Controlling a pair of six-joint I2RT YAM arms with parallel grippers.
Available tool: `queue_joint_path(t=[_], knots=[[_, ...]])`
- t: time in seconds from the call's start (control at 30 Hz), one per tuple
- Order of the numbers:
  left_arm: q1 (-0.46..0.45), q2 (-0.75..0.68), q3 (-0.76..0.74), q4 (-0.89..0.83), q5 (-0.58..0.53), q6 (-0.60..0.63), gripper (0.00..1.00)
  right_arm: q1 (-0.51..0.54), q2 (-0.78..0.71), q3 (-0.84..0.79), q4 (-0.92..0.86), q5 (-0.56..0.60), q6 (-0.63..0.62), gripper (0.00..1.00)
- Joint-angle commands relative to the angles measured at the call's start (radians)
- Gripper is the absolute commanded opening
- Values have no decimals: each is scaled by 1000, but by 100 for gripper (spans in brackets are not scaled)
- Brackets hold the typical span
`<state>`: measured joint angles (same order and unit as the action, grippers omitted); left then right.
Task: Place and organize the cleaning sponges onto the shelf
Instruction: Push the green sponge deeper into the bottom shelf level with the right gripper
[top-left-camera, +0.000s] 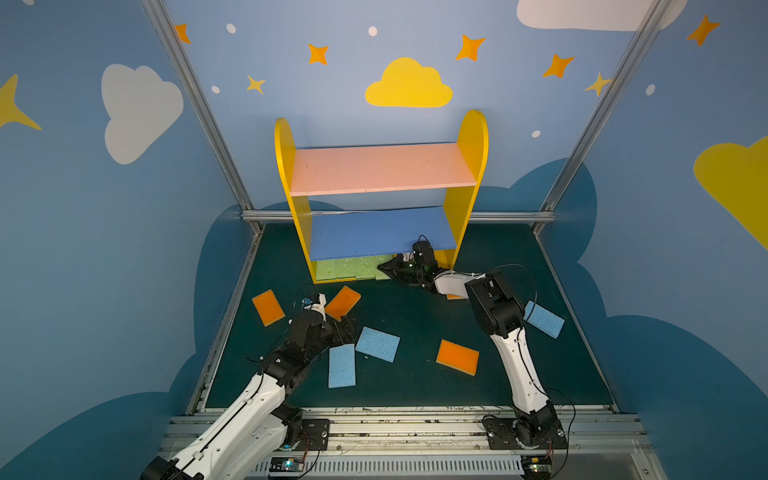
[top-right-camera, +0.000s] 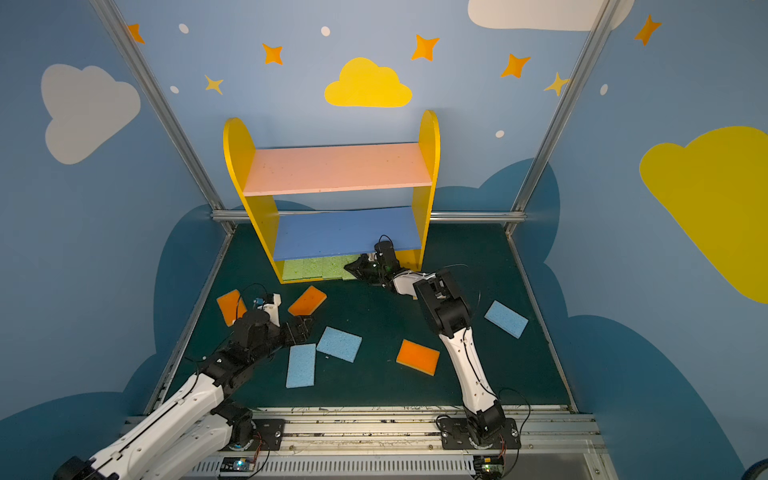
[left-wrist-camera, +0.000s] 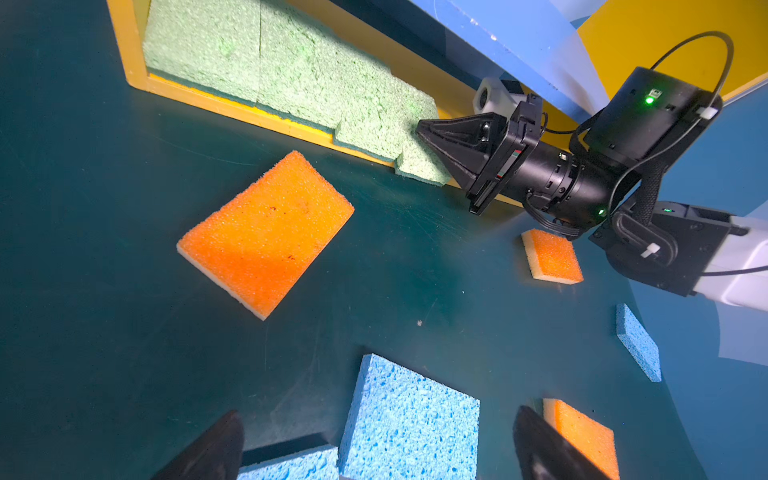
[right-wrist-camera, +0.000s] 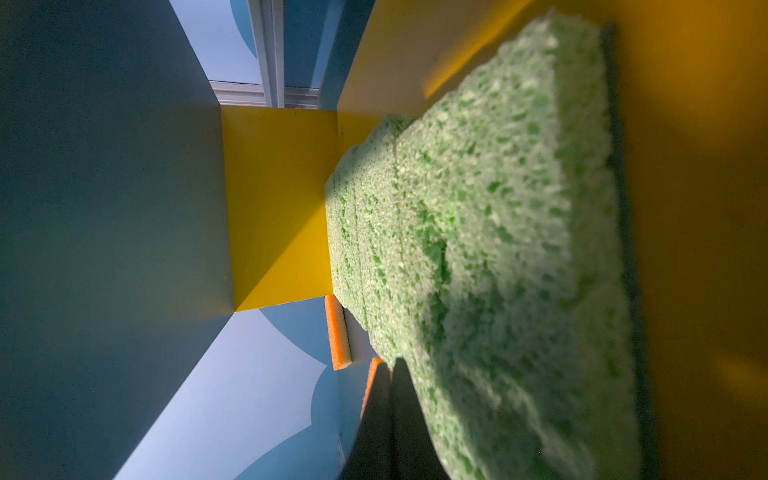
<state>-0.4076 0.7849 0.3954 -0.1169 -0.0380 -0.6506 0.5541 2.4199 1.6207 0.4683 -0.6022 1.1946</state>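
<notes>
- While the right hand (top-left-camera: 385, 269) reaches in under the blue board, its jaws lie closed flat together with nothing between them. Its tip is at the end of the green row, touching or just beside it.
- Shelf (top-left-camera: 382, 168): stands at the middle of the far edge of the surface (top-left-camera: 415, 316). The pink and blue boards are bare.
- Green sponges (left-wrist-camera: 291, 75): lie flat, side by side, on the bottom yellow board. The one nearest the right side panel juts over the front lip.
- Orange sponges (top-left-camera: 343, 302): two lie toward the left edge and one toward the near edge, right of centre. A fourth orange sponge (left-wrist-camera: 550, 255) lies before the shelf, partly hidden under the right arm.
- Blue sponges (top-left-camera: 377, 344): two touch at a corner mid-surface, left of centre. One lies alone by the right edge.
- Left hand (top-left-camera: 347, 328): jaws spread to their widest and empty, hovering just above the paired blue sponges.
- Handling, judged: the sponges look light, soft and easily squashed, with a rough porous skin unlikely to slip. They lie flat, so the jaws would best straddle the short width and pinch the two long edges. A hard squeeze would likely bow the pad. A push on one end, as with the green row, may buckle or skew it rather than slide it.
</notes>
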Motion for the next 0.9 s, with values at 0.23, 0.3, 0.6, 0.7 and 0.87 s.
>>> queue_joint_path(t=[0.23,0.3,0.6,0.7,0.87], knots=[[4,-37,-24,-19,-17,9,100,-13,-174,-171,-2,-10,-66,0],[4,-47,-25,-26,-20,8,99,-13,-197,-217,16,-7,-66,0],[4,-59,-41,-24,-20,1,99,-2,-195,-321,62,-5,-51,0],[5,-50,-43,-15,-22,3,100,0,-173,-318,70,-4,-44,0],[5,-40,-45,-9,-28,8,100,1,-139,-275,47,-4,-45,0]])
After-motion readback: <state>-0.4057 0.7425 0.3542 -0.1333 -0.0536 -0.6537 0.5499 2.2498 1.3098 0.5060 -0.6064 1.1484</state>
